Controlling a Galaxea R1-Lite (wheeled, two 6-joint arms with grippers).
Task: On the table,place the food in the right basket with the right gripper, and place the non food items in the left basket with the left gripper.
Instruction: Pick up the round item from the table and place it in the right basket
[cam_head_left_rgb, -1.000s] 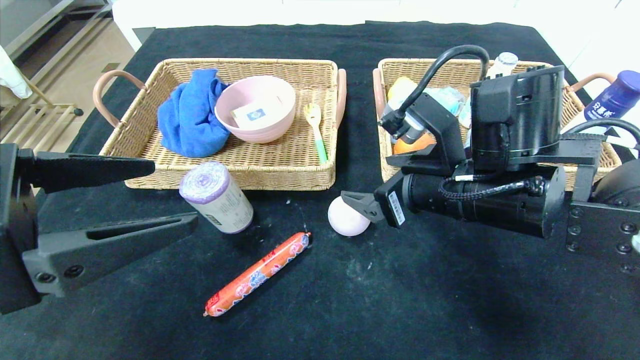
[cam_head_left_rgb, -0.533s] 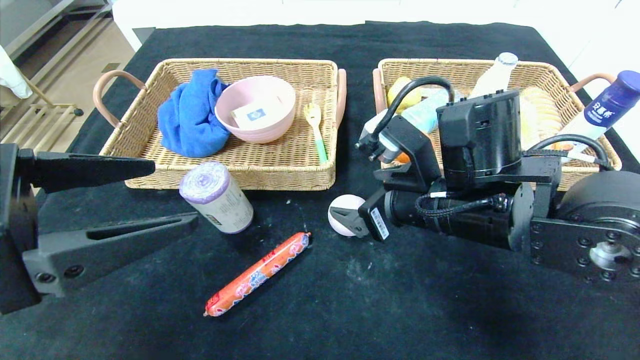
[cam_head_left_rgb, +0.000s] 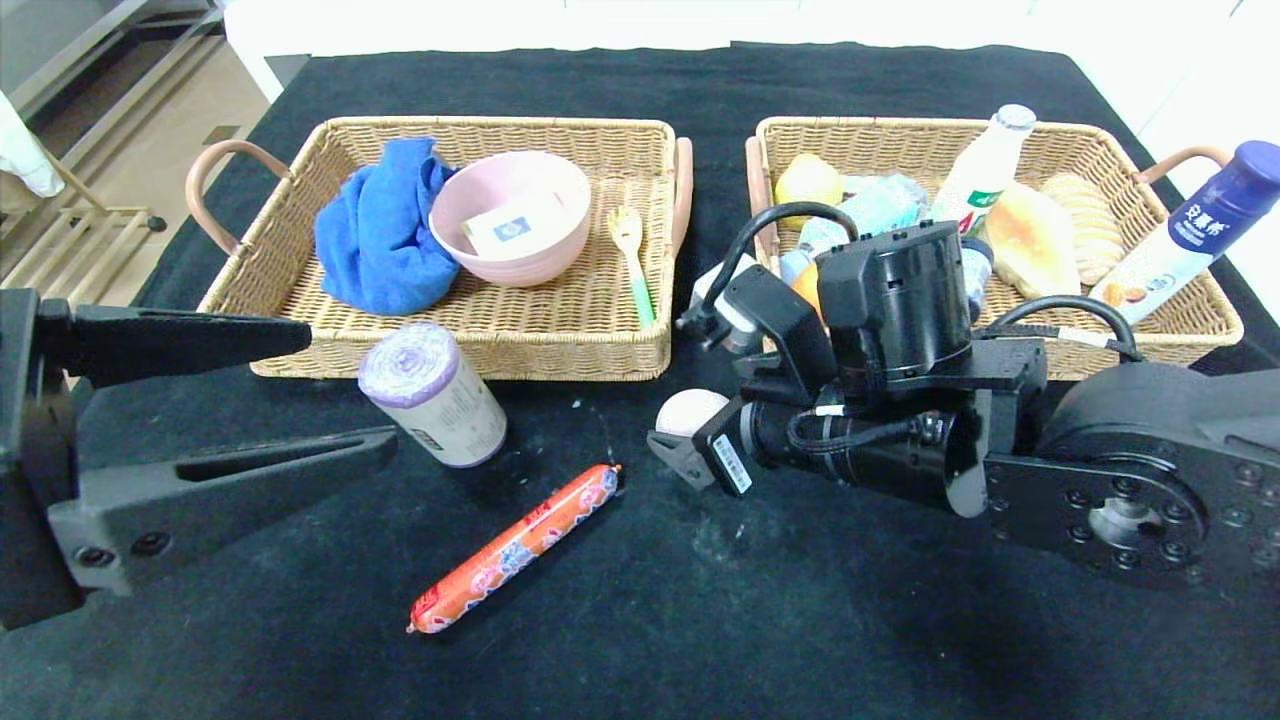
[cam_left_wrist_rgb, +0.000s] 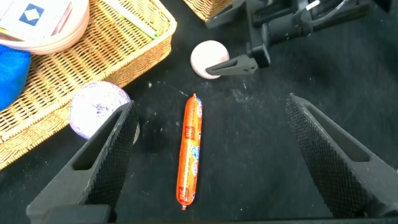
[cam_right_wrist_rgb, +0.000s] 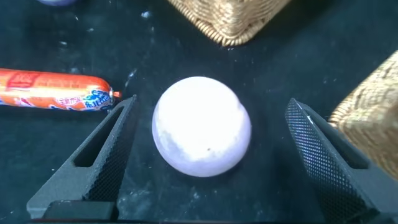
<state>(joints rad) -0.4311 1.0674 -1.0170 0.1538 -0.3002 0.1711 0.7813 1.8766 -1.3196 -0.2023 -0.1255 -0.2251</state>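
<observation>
A pale round egg-like ball (cam_head_left_rgb: 690, 408) lies on the black table between the two baskets. My right gripper (cam_head_left_rgb: 683, 432) is low over it and open. In the right wrist view the ball (cam_right_wrist_rgb: 202, 134) sits between the two fingers (cam_right_wrist_rgb: 106, 155), apart from both. An orange sausage (cam_head_left_rgb: 515, 548) lies in front of it and shows in the left wrist view (cam_left_wrist_rgb: 191, 149). A purple-topped roll (cam_head_left_rgb: 432, 395) lies before the left basket (cam_head_left_rgb: 460, 350). My left gripper (cam_head_left_rgb: 350, 388) is open and empty, hovering at the left near the roll.
The left basket holds a blue cloth (cam_head_left_rgb: 380, 225), a pink bowl (cam_head_left_rgb: 510, 215) and a fork (cam_head_left_rgb: 632, 255). The right basket (cam_head_left_rgb: 1100, 135) holds bottles, bread (cam_head_left_rgb: 1030, 240) and fruit. A blue-capped bottle (cam_head_left_rgb: 1180, 235) leans on its right rim.
My right arm has come down and toward the front left, uncovering the right basket. Its open fingers now straddle the ball. The left arm has not moved.
</observation>
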